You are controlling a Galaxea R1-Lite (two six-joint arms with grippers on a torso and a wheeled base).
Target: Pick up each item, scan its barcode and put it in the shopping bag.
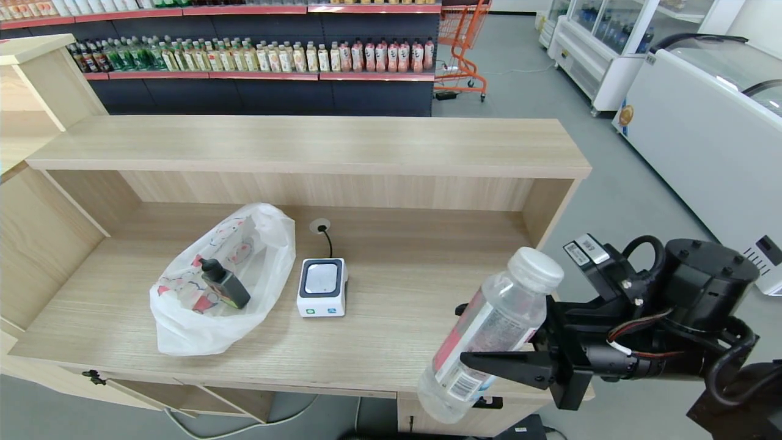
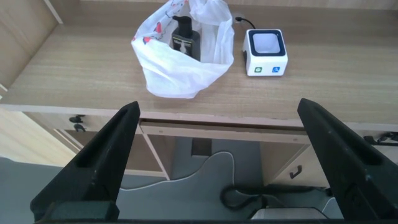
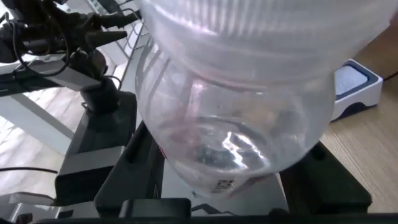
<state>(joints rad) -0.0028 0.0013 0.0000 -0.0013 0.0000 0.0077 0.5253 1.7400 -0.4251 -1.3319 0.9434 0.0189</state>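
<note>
My right gripper [image 1: 489, 345] is shut on a clear plastic bottle [image 1: 489, 333] with a white cap and a red-and-white label, held tilted above the counter's front right corner. In the right wrist view the bottle [image 3: 242, 112] looms close, with the scanner [image 3: 357, 87] beyond it. The white barcode scanner [image 1: 322, 286] sits mid-counter, its dark window facing up. To its left lies the white shopping bag [image 1: 183, 318], mouth open, with a dark bottle [image 1: 225, 284] inside. My left gripper [image 2: 217, 155] hangs open in front of the counter's front edge, facing the bag [image 2: 180, 68] and scanner [image 2: 265, 53].
The wooden counter [image 1: 397, 269] has a raised back shelf and side walls. A cable runs from the scanner to a hole in the counter [image 1: 320, 226]. Shelves of drinks [image 1: 256, 58], an orange cart [image 1: 467, 36] and freezers [image 1: 702, 116] stand behind.
</note>
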